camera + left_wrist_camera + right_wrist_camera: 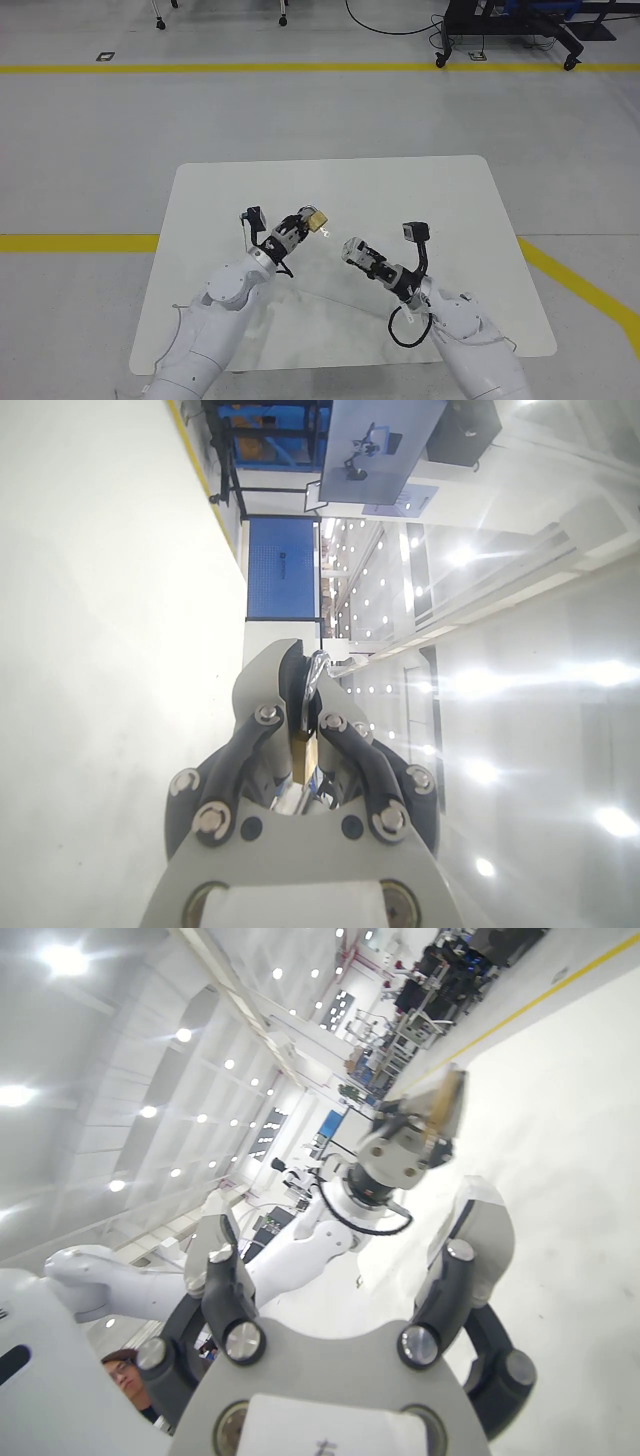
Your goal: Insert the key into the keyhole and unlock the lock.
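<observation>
The left gripper (pixel 306 667) is clenching the lock (pixel 305 757) by its shackle (pixel 315 687), above the table (pixel 400 190). The right gripper (pixel 350 1208) is standing spread and empty nearby. What is looking like the key (pixel 289 800) is sitting at the lock's body end, so probably the turning is remaining.

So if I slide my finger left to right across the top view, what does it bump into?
Table edge → left gripper → brass padlock sticking out of its grip → a gap of bare table → open right gripper → the table's other edge.
</observation>
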